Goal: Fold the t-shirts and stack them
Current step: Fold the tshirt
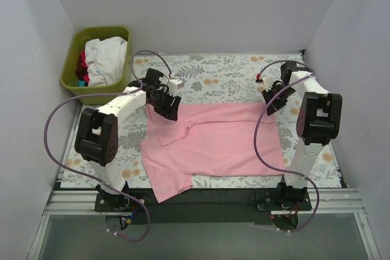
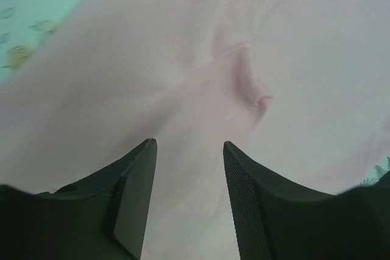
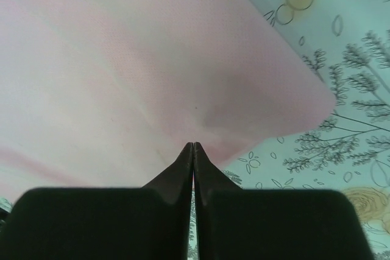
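A pink t-shirt point(image 1: 213, 141) lies spread on the floral table cover, with one sleeve hanging toward the near edge. My left gripper point(image 1: 172, 111) hovers over the shirt's far left part, near a fold. In the left wrist view it point(image 2: 189, 143) is open, with only pink cloth point(image 2: 183, 59) below and nothing between the jaws. My right gripper point(image 1: 271, 105) is at the shirt's far right corner. In the right wrist view it point(image 3: 193, 144) is shut, just above the edge of the pink cloth point(image 3: 122, 59), and that corner looks slightly raised.
A green bin point(image 1: 68, 74) holding white and coloured clothes point(image 1: 105, 59) stands at the far left, on the corner of the floral cover point(image 1: 219, 68). Grey walls close in the left, back and right. A metal rail runs along the near edge.
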Motion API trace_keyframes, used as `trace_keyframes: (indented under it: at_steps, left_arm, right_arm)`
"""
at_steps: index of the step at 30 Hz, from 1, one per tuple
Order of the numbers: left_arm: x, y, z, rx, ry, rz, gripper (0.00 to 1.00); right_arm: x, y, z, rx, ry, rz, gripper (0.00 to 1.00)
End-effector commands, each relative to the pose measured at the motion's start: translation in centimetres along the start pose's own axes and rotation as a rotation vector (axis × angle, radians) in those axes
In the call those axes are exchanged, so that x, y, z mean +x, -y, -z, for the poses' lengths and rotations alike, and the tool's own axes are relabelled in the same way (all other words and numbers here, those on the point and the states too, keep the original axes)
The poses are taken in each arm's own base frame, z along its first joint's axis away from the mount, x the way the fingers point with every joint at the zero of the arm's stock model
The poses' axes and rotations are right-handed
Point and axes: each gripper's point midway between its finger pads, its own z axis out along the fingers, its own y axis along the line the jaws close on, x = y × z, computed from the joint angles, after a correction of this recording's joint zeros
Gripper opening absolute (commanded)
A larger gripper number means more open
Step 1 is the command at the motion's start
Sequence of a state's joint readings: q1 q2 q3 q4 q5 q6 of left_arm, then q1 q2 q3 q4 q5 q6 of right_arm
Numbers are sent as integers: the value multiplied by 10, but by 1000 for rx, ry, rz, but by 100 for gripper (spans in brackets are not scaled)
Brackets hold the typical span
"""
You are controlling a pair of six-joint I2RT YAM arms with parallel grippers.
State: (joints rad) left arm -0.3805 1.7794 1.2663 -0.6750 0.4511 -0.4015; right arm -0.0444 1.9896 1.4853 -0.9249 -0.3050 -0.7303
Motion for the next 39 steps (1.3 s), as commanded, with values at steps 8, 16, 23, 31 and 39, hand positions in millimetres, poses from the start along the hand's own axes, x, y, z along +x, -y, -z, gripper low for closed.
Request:
trace_keyframes:
  at_steps: [8,16,23,31,39]
  left_arm:
    - [0,-89,18,-212,45,223,47]
    - [22,-130,-3,-273,-29,332,45]
    - [9,-176,-22,-293,-39,389,43]
    - [-64,-171,13,-198,95,284,53]
    - [-54,-73,99,-23,128,98,75]
  right_arm:
    - [-41,-10,-5,-4,47,-10,9]
    - [-37,33,-36,108,-25,-60,9]
    - [-73,75,-46,187,18,-74,13]
    - [-127,74,7,217,186,15,42]
    - [-74,-14,78,127,167,180,76]
